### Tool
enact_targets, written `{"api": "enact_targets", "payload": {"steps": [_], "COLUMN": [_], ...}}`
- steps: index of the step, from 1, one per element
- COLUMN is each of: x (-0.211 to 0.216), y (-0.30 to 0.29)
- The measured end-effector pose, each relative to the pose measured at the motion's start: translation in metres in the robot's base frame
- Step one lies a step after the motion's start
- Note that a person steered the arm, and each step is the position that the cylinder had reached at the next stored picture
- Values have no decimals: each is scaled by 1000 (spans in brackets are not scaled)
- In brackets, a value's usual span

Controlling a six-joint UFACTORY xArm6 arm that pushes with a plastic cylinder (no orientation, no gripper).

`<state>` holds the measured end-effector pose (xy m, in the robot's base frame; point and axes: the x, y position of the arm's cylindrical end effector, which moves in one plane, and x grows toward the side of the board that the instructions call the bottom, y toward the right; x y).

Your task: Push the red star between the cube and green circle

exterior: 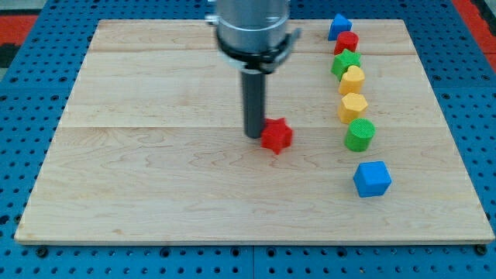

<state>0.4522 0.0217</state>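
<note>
The red star (276,136) lies near the middle of the wooden board, right of centre. My tip (254,136) touches its left side. The green circle (359,135) stands to the star's right, and the blue cube (372,179) lies below that circle towards the view's bottom right. A gap shows between the circle and the cube.
A column of blocks runs up the right side above the green circle: a yellow hexagon (353,108), a yellow block (352,79), a green star (346,62), a red block (346,42) and a blue triangle (339,26). The board (155,194) lies on a blue pegboard.
</note>
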Motion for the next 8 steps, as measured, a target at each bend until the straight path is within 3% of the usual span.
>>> {"api": "enact_targets", "payload": {"steps": [1,3,5,8], "x": [1,43,15,24], "y": [29,58,50,93]}}
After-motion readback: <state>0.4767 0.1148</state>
